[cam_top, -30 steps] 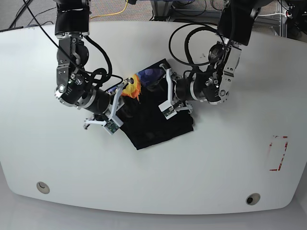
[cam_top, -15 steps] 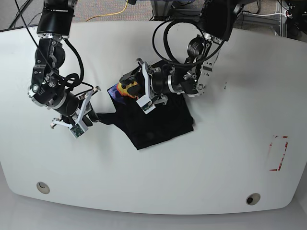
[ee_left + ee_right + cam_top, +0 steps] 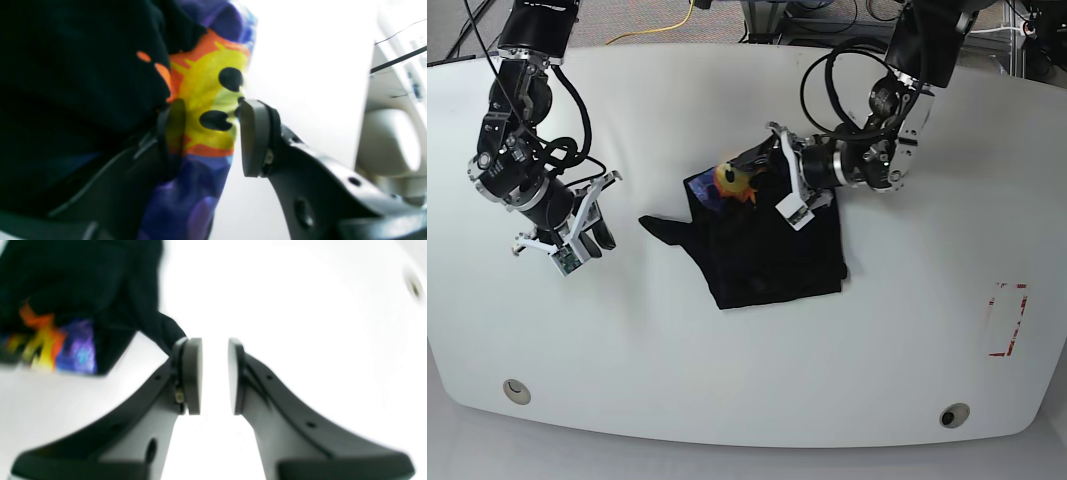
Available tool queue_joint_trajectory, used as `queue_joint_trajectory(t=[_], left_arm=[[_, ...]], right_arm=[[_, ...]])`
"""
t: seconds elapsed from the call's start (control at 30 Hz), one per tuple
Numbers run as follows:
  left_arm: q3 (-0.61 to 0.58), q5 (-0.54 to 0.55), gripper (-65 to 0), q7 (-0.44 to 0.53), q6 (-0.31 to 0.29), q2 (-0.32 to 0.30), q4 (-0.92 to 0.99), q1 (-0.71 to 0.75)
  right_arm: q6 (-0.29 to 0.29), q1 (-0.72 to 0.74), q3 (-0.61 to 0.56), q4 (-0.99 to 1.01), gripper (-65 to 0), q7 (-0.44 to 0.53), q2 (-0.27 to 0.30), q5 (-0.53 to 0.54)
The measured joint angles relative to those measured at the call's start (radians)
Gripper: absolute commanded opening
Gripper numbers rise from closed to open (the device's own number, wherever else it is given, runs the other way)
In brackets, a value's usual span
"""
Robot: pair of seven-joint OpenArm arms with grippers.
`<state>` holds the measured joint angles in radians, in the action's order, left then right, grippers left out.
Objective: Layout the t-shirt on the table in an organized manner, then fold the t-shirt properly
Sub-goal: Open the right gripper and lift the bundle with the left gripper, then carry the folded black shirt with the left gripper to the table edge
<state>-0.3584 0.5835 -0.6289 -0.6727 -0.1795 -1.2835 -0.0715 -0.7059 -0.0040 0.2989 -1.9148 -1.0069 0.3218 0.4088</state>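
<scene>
Left gripper (image 3: 779,185) sits at the far edge of the t-shirt (image 3: 772,255); its wrist view shows printed yellow and purple cloth lying between the two jaws, the near jaw against the cloth on one side and the other jaw's pad close to it on the other. We cannot tell whether the jaws have bitten down on it. Right gripper (image 3: 215,375) stands with a narrow bare gap between its pads and holds nothing; a black point of cloth lies just behind one pad in its wrist view, while the base view shows the gripper apart from the shirt's stretched tip.

The shirt is a crumpled dark block near the middle of the table (image 3: 907,350), its print (image 3: 729,182) turned up beside the left gripper and one thin corner drawn out toward the right gripper.

We judge that we are in the laying-out stage, with no fold begun. To do it well, we should secure a firm bite on a single layer at the printed edge, have the right gripper take the drawn-out tip, then pull the two apart low over the surface so the bunched layers slide open rather than lift and roll.

Room is generous: bare white surface lies on every side of the shirt, widest toward the red-outlined mark. The red-outlined mark (image 3: 1007,320) and the two metal fittings (image 3: 954,415) lie well away from both grippers, near the table's edge.
</scene>
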Motion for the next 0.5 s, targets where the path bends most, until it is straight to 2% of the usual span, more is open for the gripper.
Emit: queue_joint_trajectory(t=[0.23, 0.33, 0.5], left_arm=[[0.055, 0.133, -39.9, 0.004, -0.003, -0.183, -0.087, 0.097], [0.06, 0.189, -39.9, -0.002, 0.0, -0.257, -0.118, 0.13], [0.063, 0.242, -39.9, -0.01, 0.003, -0.339, -0.16, 0.177]], right_arm=[[0.007, -0.034, 0.005, -0.014, -52.0, -0.019, 0.005, -0.021], [0.007, -0.032, 0.005, -0.024, -52.0, -0.014, -0.012, -0.019], [0.005, -0.033, 0.0, -0.024, -52.0, -0.014, -0.028, -0.01]])
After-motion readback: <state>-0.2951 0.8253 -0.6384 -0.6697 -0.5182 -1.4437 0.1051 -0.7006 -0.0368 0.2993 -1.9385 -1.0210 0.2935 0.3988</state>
